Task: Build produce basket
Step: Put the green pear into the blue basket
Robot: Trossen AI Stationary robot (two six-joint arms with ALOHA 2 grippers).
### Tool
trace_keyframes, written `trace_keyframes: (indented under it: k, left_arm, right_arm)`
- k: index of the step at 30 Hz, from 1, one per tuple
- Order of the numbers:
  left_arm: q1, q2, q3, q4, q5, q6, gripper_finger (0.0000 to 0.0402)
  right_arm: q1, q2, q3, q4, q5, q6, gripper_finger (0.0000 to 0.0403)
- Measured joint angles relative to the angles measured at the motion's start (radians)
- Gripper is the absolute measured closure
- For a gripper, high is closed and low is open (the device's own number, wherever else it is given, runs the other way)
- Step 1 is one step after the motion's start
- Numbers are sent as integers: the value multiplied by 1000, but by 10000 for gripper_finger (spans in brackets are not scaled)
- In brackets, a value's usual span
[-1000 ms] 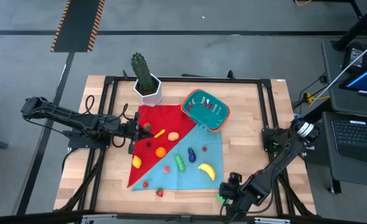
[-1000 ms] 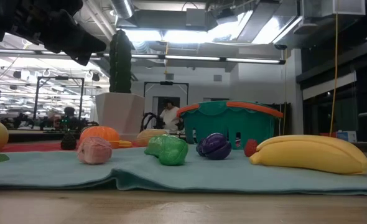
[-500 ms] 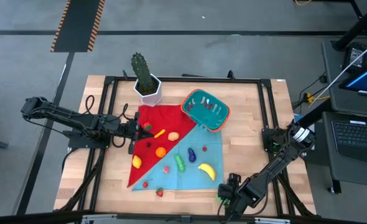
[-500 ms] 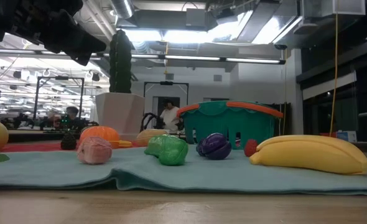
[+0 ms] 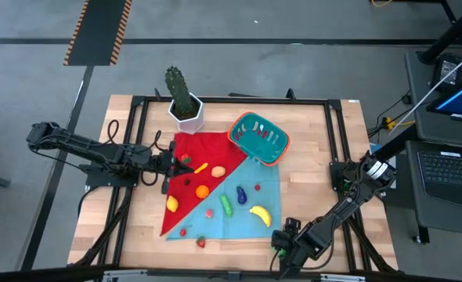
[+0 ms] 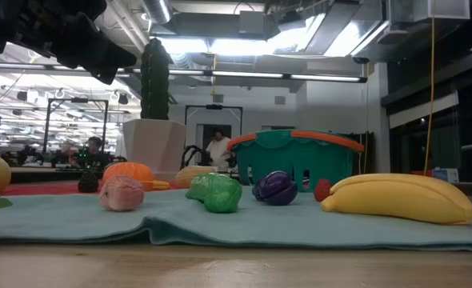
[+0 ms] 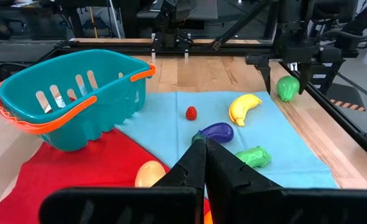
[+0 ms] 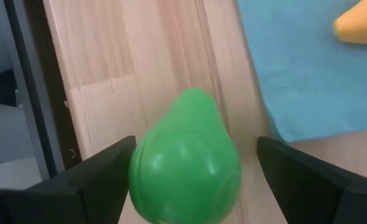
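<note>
While the right gripper [image 8: 190, 180] stood open around a green pear [image 8: 185, 167] at the tabletop's near edge, the left gripper [image 7: 203, 144] hung closed over the red cloth [image 5: 193, 153]. Beside the cactus pot [image 5: 187, 114], the basket [image 5: 258, 139] stood near the far edge.

Bare wood [image 5: 317, 188] right of the cloth [image 5: 250, 200] seems passable; basket [image 5: 259, 138] blocks behind.
</note>
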Motion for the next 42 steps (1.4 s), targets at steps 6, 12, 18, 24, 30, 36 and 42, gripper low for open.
trace_keyframes:
  k: [6, 12, 18, 24, 30, 36, 42]
  left_arm:
    - [0, 0, 0, 0, 0, 0, 401]
    - [0, 0, 0, 0, 0, 0, 401]
    - [0, 0, 0, 0, 0, 0, 401]
    - [0, 0, 0, 0, 0, 0, 401]
    - [0, 0, 0, 0, 0, 0, 401]
    - [0, 0, 0, 0, 0, 0, 401]
    - [0, 0, 0, 0, 0, 0, 401]
  right_arm:
    - [-1, 0, 0, -1, -11, -3, 67]
    - [-1, 0, 0, -2, -14, -3, 67]
    - [-1, 0, 0, -3, -15, 1, 70]
    - [-2, 0, 0, -9, -15, 1, 112]
    - [-1, 0, 0, -6, -18, 5, 187]
    - [-15, -2, 0, -33, -18, 6, 187]
    - [-33, -2, 0, -34, -15, 30, 187]
